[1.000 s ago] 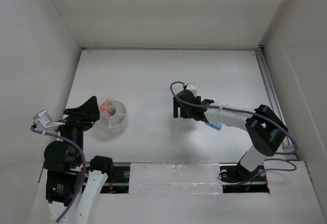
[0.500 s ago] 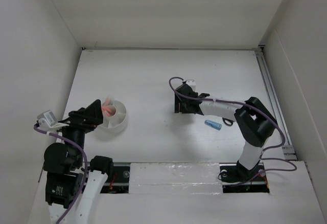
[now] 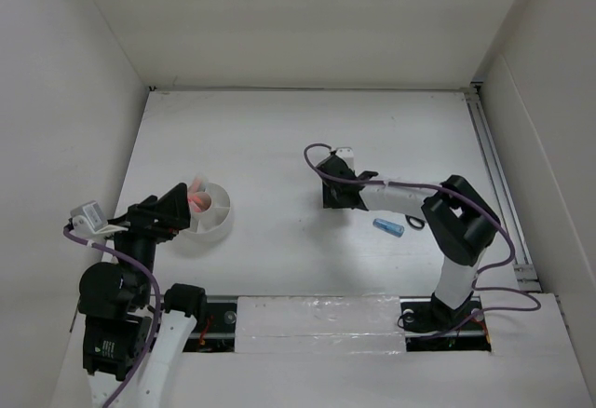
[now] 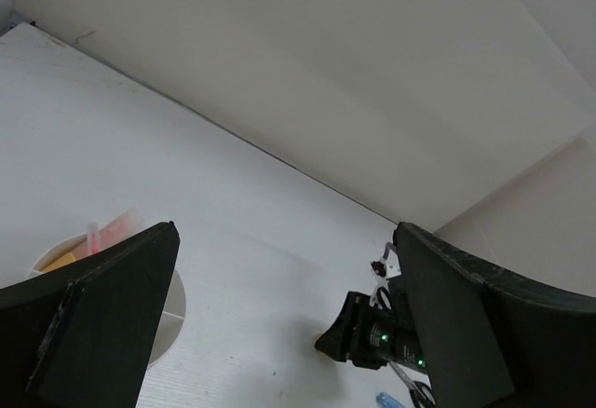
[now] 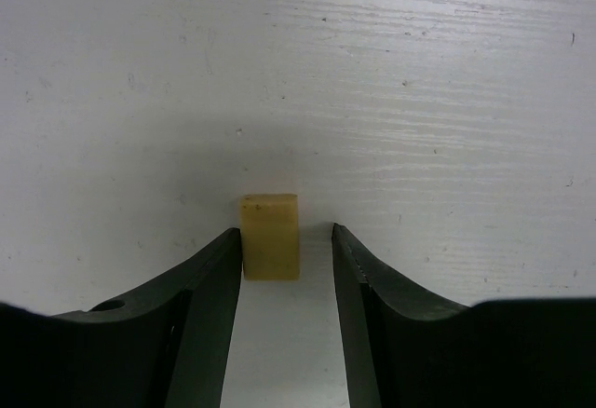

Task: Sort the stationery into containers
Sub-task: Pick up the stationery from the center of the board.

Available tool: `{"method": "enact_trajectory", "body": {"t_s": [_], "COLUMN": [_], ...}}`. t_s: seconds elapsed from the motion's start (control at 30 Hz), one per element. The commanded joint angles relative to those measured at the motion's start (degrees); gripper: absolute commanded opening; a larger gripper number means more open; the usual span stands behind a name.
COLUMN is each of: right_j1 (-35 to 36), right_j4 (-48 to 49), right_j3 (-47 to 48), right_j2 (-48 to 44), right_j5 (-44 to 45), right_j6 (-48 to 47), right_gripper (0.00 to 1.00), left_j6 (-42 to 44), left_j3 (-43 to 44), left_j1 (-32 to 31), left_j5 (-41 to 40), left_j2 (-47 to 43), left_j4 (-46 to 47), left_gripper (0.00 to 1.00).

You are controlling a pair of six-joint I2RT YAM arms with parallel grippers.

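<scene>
A tiny yellow block (image 5: 270, 237) lies on the white table between the fingers of my right gripper (image 5: 287, 240). The gripper is open; its left finger touches the block and its right finger stands apart. In the top view the right gripper (image 3: 333, 196) hides the block. The round white tub (image 3: 207, 209) holds pink pens (image 3: 196, 194) that lean out of it. A blue marker (image 3: 387, 227) and black-handled scissors (image 3: 413, 223) lie beside my right forearm. My left gripper (image 3: 177, 205) is open and empty, just left of the tub.
The left wrist view shows the tub's rim (image 4: 177, 301), the pink pens (image 4: 110, 229), the blue marker (image 4: 386, 399) and the scissors (image 4: 414, 391). White walls close in the table on the left, back and right. A rail (image 3: 494, 166) runs along the right edge.
My right gripper has shifted slightly left and settled around the block; its elbow swung left and uncovered the blue marker and the scissors. My left gripper has drifted slightly down and right.
</scene>
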Motion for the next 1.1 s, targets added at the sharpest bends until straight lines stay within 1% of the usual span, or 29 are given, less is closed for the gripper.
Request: {"method": "enact_trajectory", "body": {"t_s": [0.0, 0.33, 0.4, 0.5, 0.57, 0.6, 0.67, 0.7, 0.73, 0.77, 0.87, 0.9, 0.97, 1.0, 1.03, 1.07], "right_j1": [1.53, 3.91, 3.91, 3.91, 3.91, 3.91, 3.91, 3.91, 3.91, 3.91, 4.52, 4.52, 5.23, 6.18, 7.06, 9.16], "right_j4": [-2.44, -3.59, -3.59, -3.59, -3.59, -3.59, -3.59, -3.59, -3.59, -3.59, -3.07, -2.45, -0.26, -0.25, -0.25, -0.25], "right_j3": [1.28, 1.81, 1.81, 1.81, 1.81, 1.81, 1.81, 1.81, 1.81, 1.81, 0.33, -0.38, -1.61, -1.61, -1.61, -1.00], "right_j2": [2.32, 2.94, 2.94, 3.46, 4.07, 4.08, 4.08, 4.60, 4.61, 4.61, 1.45, -2.21, -6.71, -10.91, -12.78, -14.45], "right_j5": [0.02, 0.56, 0.56, 1.08, 1.08, 1.08, 1.08, 1.08, 1.08, 1.08, 1.70, 1.70, 1.08, 1.08, 1.95, 2.66], "right_j6": [0.10, 0.63, 1.15, 1.15, 1.15, 1.15, 1.15, 1.15, 1.15, 1.76, 1.77, 1.77, 0.98, 0.98, 0.37, -0.25], "right_gripper": [0.49, 0.47, 0.43, 0.41, 0.36, 0.31, 0.25, 0.19, 0.06, 0.00, 0.00, 0.00, 0.00, 0.00, 0.00, 0.00], "left_j6": [1.42, 1.42, 1.42, 1.42, 1.42, 1.42, 1.42, 1.42, 1.42, 1.42, 1.42, 1.42, 3.96, 3.97, 4.49, 4.49], "left_j3": [-0.01, -0.01, -0.01, -0.01, -0.01, -0.01, -0.01, -0.01, -0.01, -0.01, -0.63, -0.63, -1.94, -1.95, -2.56, -3.08], "left_j1": [-0.35, -0.35, -0.35, -0.35, -0.35, -0.35, -0.35, -0.35, -0.35, -0.35, -0.35, -0.35, -0.35, -0.35, -0.35, -0.35], "left_j5": [0.91, 0.91, 0.91, 0.91, 0.91, 0.91, 0.91, 0.91, 0.91, 0.91, 0.91, 1.78, 9.49, 12.57, 16.69, 18.21], "left_j2": [-0.56, -0.56, -0.56, -0.56, -0.56, -0.56, -0.56, -0.56, -0.56, -0.56, 0.06, 1.36, 2.33, 3.39, 4.09, 4.80], "left_j4": [3.11, 3.11, 3.11, 3.11, 3.11, 3.11, 3.11, 3.11, 3.11, 3.11, 3.11, 4.15, 6.35, 7.49, 8.11, 8.64], "left_gripper": [1.00, 1.00, 1.00, 1.00, 1.00, 1.00, 1.00, 1.00, 1.00, 1.00, 1.00, 1.00, 1.00, 1.00, 1.00, 1.00]}}
